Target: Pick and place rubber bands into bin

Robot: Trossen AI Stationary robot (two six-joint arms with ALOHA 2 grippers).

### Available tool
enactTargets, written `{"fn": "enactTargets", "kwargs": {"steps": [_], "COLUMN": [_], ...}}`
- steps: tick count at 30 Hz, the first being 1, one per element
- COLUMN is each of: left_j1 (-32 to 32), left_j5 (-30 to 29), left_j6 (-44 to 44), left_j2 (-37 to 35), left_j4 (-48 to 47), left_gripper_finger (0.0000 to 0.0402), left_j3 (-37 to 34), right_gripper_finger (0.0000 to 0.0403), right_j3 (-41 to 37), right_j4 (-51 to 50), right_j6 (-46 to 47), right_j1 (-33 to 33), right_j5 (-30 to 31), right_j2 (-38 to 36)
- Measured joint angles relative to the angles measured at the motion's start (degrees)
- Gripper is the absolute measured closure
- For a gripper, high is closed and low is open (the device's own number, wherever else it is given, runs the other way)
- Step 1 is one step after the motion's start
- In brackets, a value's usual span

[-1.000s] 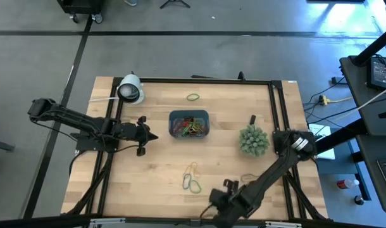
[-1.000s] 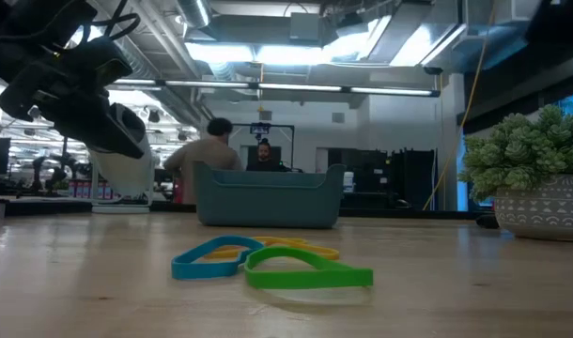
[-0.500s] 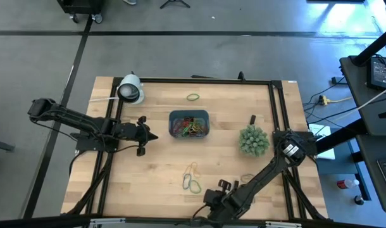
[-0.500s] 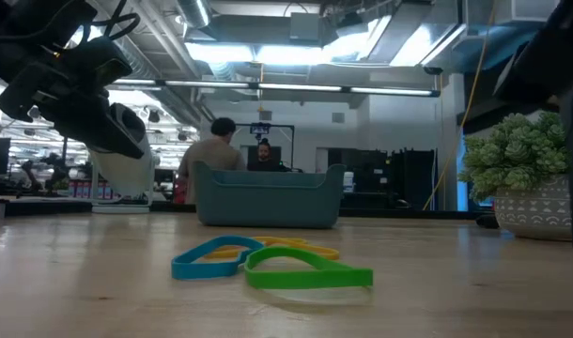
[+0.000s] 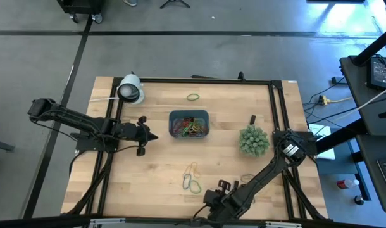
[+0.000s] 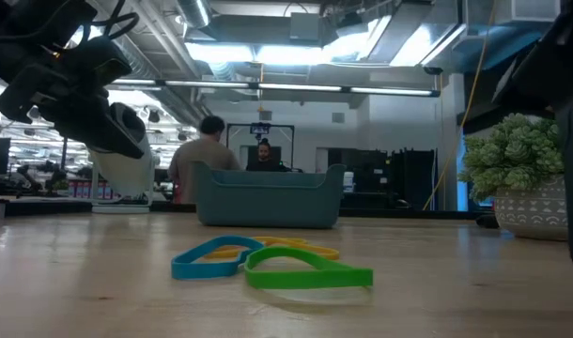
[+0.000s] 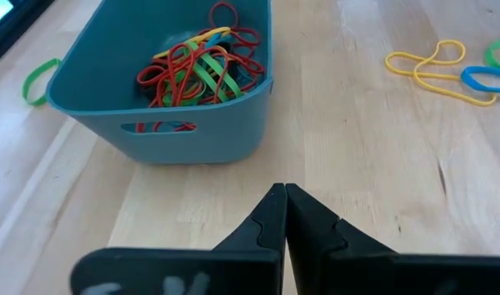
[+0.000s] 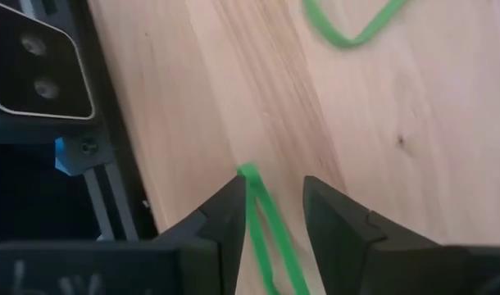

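The blue-teal bin (image 5: 170,123) sits mid-table with several rubber bands (image 7: 202,61) inside. My left gripper (image 7: 284,190) hovers shut just left of it. Yellow, blue and green bands (image 5: 192,178) lie loose on the wood nearer the front. My right gripper (image 8: 275,184) is low at the table's near edge, open, with a green rubber band (image 8: 266,221) lying between its fingers. Another green band (image 8: 348,29) lies just beyond it. A lone green band (image 5: 193,97) rests near the far edge. My right gripper stands open astride the green band, whose end (image 8: 249,174) lies close against one fingertip. I cannot tell whether the finger touches it. The band lies flat on the wood.
A spiky green plant in a pot (image 5: 253,140) stands right of the bin. A white dome-shaped object (image 5: 130,90) is at the far left corner. A black frame rail and a grey mount (image 8: 37,65) run along the near edge beside my right gripper. People show in the room behind.
My right gripper has come down a little toward the table at the near edge and is still moving. The bands and bin have not moved.
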Motion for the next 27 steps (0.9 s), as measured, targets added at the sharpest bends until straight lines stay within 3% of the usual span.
{"fn": "enactTargets", "kwargs": {"steps": [9, 14, 17, 27], "left_j1": [0.0, 0.0, 0.0, 0.0], "left_j5": [0.0, 0.0, 0.0, 0.0], "left_j6": [0.8, 0.3, 0.3, 0.2], "left_j2": [0.0, 0.0, 0.0, 0.0], "left_j4": [-0.1, -0.1, -0.1, 0.0], "left_gripper_finger": [0.0399, 0.0399, 0.0399, 0.04], "left_j3": [0.0, 0.0, 0.0, 0.0], "right_gripper_finger": [0.0283, 0.0349, 0.0391, 0.0397], "right_j3": [-5.8, -6.4, -5.6, 0.8], "right_j4": [9.2, 8.8, 7.6, -7.9], "right_j6": [0.3, -0.2, -3.4, -10.0], "right_j1": [0.0, -0.4, -1.0, -7.7], "right_j5": [-0.3, -2.2, -3.0, -5.6], "right_j2": [-0.2, -0.5, -0.5, -0.3]}}
